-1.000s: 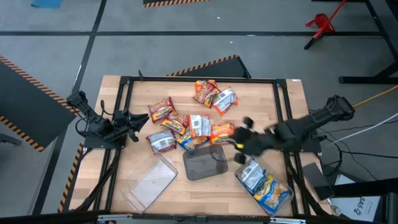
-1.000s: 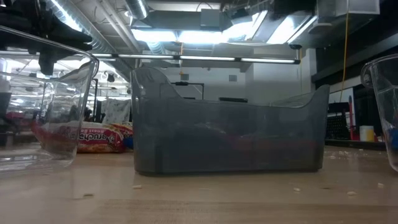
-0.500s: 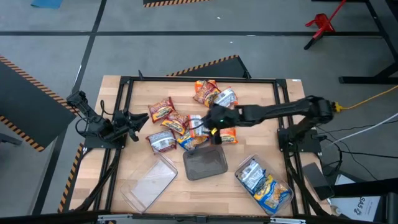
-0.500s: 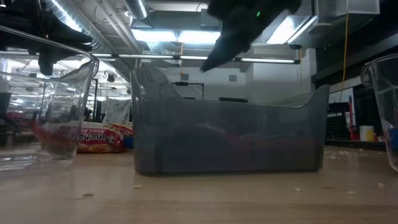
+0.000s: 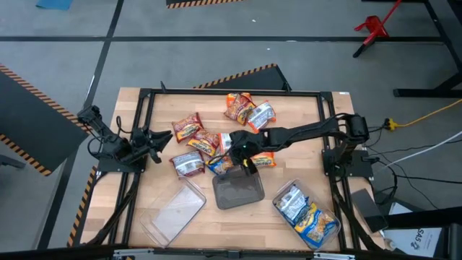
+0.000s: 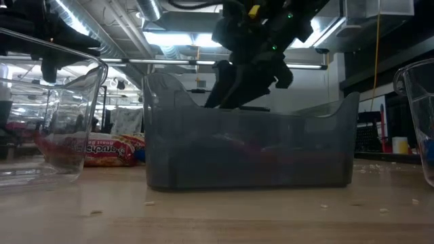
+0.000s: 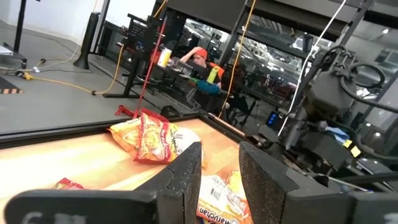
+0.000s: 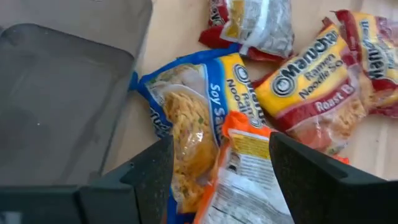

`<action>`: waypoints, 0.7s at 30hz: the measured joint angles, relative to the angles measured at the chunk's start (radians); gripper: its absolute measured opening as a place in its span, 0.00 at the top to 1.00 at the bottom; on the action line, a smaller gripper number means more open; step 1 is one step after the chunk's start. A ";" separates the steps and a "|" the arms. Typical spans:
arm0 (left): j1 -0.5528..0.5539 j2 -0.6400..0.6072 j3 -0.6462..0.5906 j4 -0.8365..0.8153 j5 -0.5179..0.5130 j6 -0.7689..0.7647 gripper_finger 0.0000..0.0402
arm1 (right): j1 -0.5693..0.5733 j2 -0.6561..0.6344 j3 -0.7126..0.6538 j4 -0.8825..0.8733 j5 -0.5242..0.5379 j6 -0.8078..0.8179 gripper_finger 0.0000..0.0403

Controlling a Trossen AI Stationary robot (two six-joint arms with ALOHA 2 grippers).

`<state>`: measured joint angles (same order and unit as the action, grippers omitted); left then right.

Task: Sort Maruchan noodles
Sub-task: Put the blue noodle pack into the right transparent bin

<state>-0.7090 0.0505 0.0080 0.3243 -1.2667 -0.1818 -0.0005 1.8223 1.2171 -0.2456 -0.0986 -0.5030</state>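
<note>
Several Maruchan packets (image 5: 206,144) lie flat in a loose pile at the middle of the table, with more at the far side (image 5: 245,110). My right gripper (image 5: 244,153) reaches in from the right and hangs open over the pile, just beyond the grey tray (image 5: 238,191). In its wrist view the right gripper (image 8: 217,152) has its fingers on either side of an orange packet lying face down (image 8: 245,174), which overlaps a blue-and-white soy sauce packet (image 8: 193,118); I see no touch. My left gripper (image 5: 155,141) waits open at the table's left edge.
A clear tray (image 5: 173,211) sits near the front left. Another clear tray (image 5: 307,215) at the front right holds two packets. In the low view the grey tray (image 6: 247,146) hides the right gripper's fingertips. Black frame rails (image 5: 231,92) border the table. A person sits in the room beyond (image 7: 199,59).
My right arm has swung from over the right edge of the pile in the middle a short way toward the table's left, and has come down behind the grey tray. The packets and the left arm have stayed where they were.
</note>
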 joint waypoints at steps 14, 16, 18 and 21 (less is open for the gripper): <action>0.000 0.003 0.079 0.012 0.057 -0.183 0.75 | -0.007 0.001 0.257 -0.256 0.060 0.024 0.39; 0.000 0.024 0.128 0.009 0.053 -0.180 0.75 | -0.007 0.001 0.343 -0.336 0.064 0.024 0.39; 0.000 0.051 0.176 0.006 0.050 -0.146 0.75 | -0.007 0.000 0.417 -0.392 0.064 0.022 0.39; 0.000 0.100 0.245 -0.005 0.053 -0.082 0.75 | -0.014 0.000 0.518 -0.485 0.063 0.000 0.39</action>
<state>-0.7090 0.1503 0.2534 0.3191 -1.2133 -0.2639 -0.0143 1.8221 1.7354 -0.7308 -0.0361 -0.5031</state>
